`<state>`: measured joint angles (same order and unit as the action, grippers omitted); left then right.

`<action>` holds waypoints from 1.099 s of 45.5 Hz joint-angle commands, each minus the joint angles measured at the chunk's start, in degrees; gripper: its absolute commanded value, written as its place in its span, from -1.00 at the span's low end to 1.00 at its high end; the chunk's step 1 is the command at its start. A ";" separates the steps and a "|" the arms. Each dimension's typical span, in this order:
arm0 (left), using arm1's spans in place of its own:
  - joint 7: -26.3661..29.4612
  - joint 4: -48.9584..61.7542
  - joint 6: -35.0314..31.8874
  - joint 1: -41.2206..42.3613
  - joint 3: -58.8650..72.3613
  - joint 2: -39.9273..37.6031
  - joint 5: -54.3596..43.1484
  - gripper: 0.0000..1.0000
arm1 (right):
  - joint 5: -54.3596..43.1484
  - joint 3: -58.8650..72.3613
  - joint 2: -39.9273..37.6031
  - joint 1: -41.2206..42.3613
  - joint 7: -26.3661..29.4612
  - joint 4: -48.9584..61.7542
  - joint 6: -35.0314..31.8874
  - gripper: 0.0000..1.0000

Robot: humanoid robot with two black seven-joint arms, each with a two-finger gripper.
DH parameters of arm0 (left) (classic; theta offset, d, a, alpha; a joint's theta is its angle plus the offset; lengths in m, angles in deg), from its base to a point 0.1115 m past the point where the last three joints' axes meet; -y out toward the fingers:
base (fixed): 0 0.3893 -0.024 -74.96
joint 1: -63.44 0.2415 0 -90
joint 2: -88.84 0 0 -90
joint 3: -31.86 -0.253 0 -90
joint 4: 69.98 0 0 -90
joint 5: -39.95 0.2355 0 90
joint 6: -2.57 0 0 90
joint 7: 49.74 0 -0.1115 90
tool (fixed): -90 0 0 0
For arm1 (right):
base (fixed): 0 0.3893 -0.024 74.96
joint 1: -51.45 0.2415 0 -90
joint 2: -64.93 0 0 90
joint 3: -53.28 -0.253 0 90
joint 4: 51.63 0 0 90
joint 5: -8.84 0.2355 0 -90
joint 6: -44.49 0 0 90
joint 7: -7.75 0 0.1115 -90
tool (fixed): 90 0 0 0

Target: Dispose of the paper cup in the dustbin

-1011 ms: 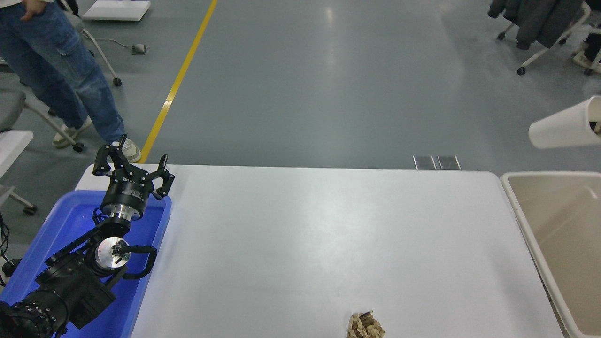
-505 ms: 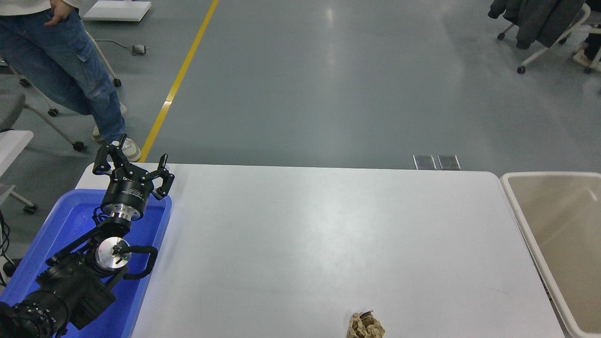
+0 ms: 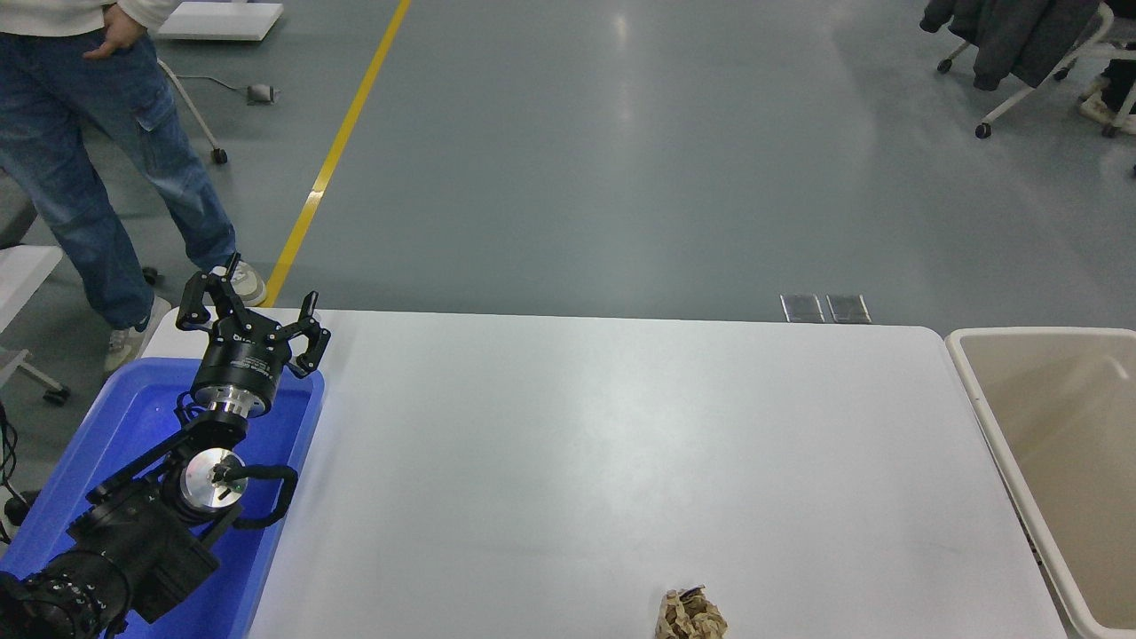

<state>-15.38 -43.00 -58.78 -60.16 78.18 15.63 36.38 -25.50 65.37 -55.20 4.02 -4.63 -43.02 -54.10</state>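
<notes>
The paper cup is out of view. The beige dustbin (image 3: pixel 992 417) stands against the table's right end; only part of its inside shows, and no cup shows there. My left gripper (image 3: pixel 251 303) is open and empty, parked at the lower left over the blue tub. My right arm and gripper are out of view.
A bright blue plastic tub (image 3: pixel 133 417) sits at the table's left end under my left arm. A crumpled brown paper ball (image 3: pixel 691 616) lies at the table's front edge. A person in jeans (image 3: pixel 80 169) walks on the floor at the far left. Wheeled chairs (image 3: pixel 1021 62) stand at the far right.
One second ago the paper cup was held in the air at the right edge above the dustbin; it has since left the view. The person at the far left has stepped.
</notes>
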 commanded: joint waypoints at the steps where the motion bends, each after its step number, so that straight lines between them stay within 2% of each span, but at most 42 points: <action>1: 0.01 0.00 0.00 -0.06 0.00 0.00 0.05 1.00 | 4.19 -0.14 6.58 -6.62 1.48 0.97 4.98 -1.00; 20: 0.01 0.00 0.00 0.03 0.00 0.00 -0.04 1.00 | 4.98 -0.66 6.85 -7.68 1.48 0.97 5.25 -1.00; 22: 0.01 0.00 0.00 0.03 0.00 0.00 -0.04 1.00 | 5.33 -0.93 6.85 -7.68 1.48 0.97 5.33 -0.56; 24: 0.01 0.00 0.00 0.03 0.00 0.00 -0.04 1.00 | 5.69 -1.02 6.85 -7.68 1.66 0.97 5.34 0.07; 26: 0.01 0.00 0.00 0.03 0.00 0.00 -0.04 1.00 | 5.95 -1.02 6.85 -7.76 1.75 0.88 5.34 0.57; 27: 0.01 0.00 0.00 0.03 0.00 0.00 0.05 1.00 | 5.95 -1.02 6.85 -7.85 1.75 0.88 5.34 0.74; 29: -0.08 0.00 0.00 0.03 0.00 0.00 0.05 1.00 | 6.04 -1.10 6.85 -8.03 1.75 0.79 5.34 0.94; 42: 0.01 0.00 0.00 0.03 0.00 0.00 0.05 1.00 | 6.13 -1.19 6.50 -6.98 1.75 0.18 4.72 0.98; 50: -0.08 0.00 0.00 0.03 0.00 0.00 0.05 1.00 | 6.21 -2.94 4.13 -1.00 1.40 -1.84 5.33 0.98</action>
<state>-15.38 -43.00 -58.78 -60.14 78.18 15.62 36.41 -19.51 64.13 -48.85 -2.06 -2.94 -43.13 -49.19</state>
